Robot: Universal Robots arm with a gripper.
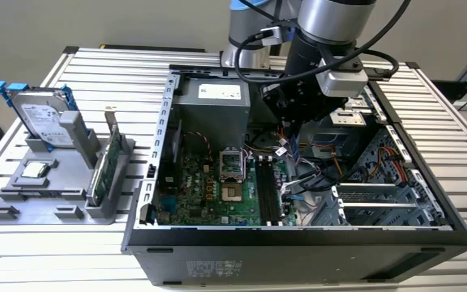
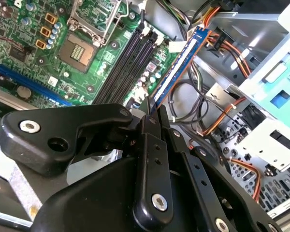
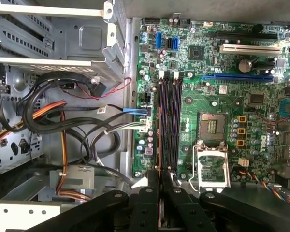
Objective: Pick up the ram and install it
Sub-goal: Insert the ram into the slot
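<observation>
Ram [image 2: 179, 67]: a thin stick with a blue label strip, seen edge-on in the second wrist view, hanging from between the black fingers [image 2: 152, 159]; in the first wrist view its narrow edge [image 3: 158, 159] stands over the motherboard beside the memory slots.
Jaws: closed on the ram's upper end; the gripper [image 2: 152, 113] holds it clear of the board, with the stick not seated in any slot.
Memory slots [image 3: 168, 125]: long black parallel sockets on the green motherboard [image 3: 217, 96], next to the bare processor socket [image 3: 211, 126].
Arm: in the exterior view the gripper [image 1: 294, 125] hangs inside the open computer case [image 1: 298, 243], which lies on its side on the slatted bench [image 1: 452, 115], toward the bench's middle.
Grey holder [image 1: 47, 194]: near the bench edge at the exterior view's left, carrying a silver hard drive [image 1: 43, 118] with blue rails and a green expansion card [image 1: 107, 158] standing upright.
Cables [image 3: 63, 116]: black, orange and blue bundles lie in the case beside the motherboard.
</observation>
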